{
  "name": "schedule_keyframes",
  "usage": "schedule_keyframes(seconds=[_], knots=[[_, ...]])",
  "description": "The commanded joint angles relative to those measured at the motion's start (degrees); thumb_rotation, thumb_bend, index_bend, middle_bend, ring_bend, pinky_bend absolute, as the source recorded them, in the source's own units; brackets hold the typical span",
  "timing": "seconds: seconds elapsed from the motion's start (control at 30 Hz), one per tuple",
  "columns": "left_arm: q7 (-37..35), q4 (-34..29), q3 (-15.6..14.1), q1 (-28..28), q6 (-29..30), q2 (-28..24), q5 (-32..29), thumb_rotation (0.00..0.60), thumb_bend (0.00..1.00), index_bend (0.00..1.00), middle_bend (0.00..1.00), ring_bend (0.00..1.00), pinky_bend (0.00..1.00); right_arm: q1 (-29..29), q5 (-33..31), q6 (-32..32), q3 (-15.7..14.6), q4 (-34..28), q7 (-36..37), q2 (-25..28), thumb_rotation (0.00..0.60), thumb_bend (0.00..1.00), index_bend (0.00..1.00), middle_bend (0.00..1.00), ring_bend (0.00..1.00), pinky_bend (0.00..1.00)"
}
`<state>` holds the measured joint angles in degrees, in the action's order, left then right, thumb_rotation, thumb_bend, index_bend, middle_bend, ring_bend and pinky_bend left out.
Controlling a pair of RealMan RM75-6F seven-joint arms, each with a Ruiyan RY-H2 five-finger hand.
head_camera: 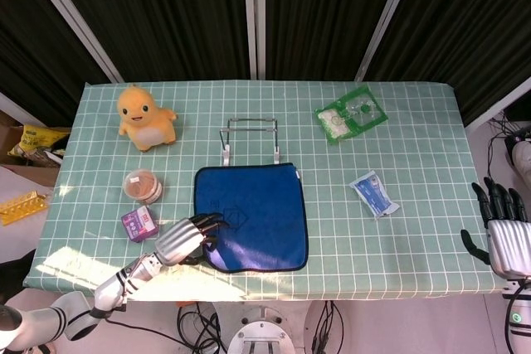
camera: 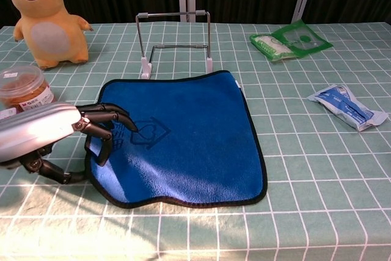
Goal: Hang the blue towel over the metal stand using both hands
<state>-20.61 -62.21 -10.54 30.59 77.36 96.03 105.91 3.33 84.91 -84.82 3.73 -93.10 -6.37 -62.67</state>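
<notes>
The soft blue square towel (camera: pixel 183 136) is lying flat just before the wire metal stand (camera: pixel 175 41). The left hand (camera: pixel 46 132) is pinching its floppy near-left corner; the right hand (head_camera: pixel 506 234) is hanging open, well off.

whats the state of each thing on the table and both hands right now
blue towel: flat on the table, near-left corner bunched up
metal stand: upright, bare
left hand: fingers curled on the towel's left edge
right hand: off the table, holding nothing
jar: lid on
</notes>
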Motion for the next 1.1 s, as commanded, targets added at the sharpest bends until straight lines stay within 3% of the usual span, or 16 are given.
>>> schedule_keyframes(seconds=[0.03, 0.53, 0.7, 1.1], knots=[[-0.3, -1.9, 1.8, 0.1, 0.2, -0.2, -1.8, 0.600, 0.43, 0.73, 0.23, 0.13, 0.28, 0.7, 0.5, 1.9, -0.9, 0.9, 0.2, -0.7, 0.600, 0.29, 0.00, 0.00, 0.00, 0.00], [12.0, -23.3, 12.5, 3.5, -9.8, -8.8, -15.7, 0.600, 0.43, 0.79, 0.25, 0.15, 0.30, 9.0, 8.9, 16.1, -6.4, 2.8, -0.6, -9.2, 0.600, 0.21, 0.00, 0.00, 0.00, 0.00], [12.5, -26.6, 14.8, 5.1, -13.3, -11.4, -19.2, 0.600, 0.44, 0.80, 0.25, 0.15, 0.30, 11.4, 10.7, 18.9, -7.0, 2.2, -1.5, -13.2, 0.600, 0.20, 0.00, 0.00, 0.00, 0.00], [16.9, -30.9, 18.4, 7.9, -17.2, -13.5, -23.6, 0.600, 0.44, 0.80, 0.26, 0.15, 0.30, 13.5, 12.9, 17.6, -6.7, 8.0, 1.6, -26.0, 0.600, 0.16, 0.00, 0.00, 0.00, 0.00]])
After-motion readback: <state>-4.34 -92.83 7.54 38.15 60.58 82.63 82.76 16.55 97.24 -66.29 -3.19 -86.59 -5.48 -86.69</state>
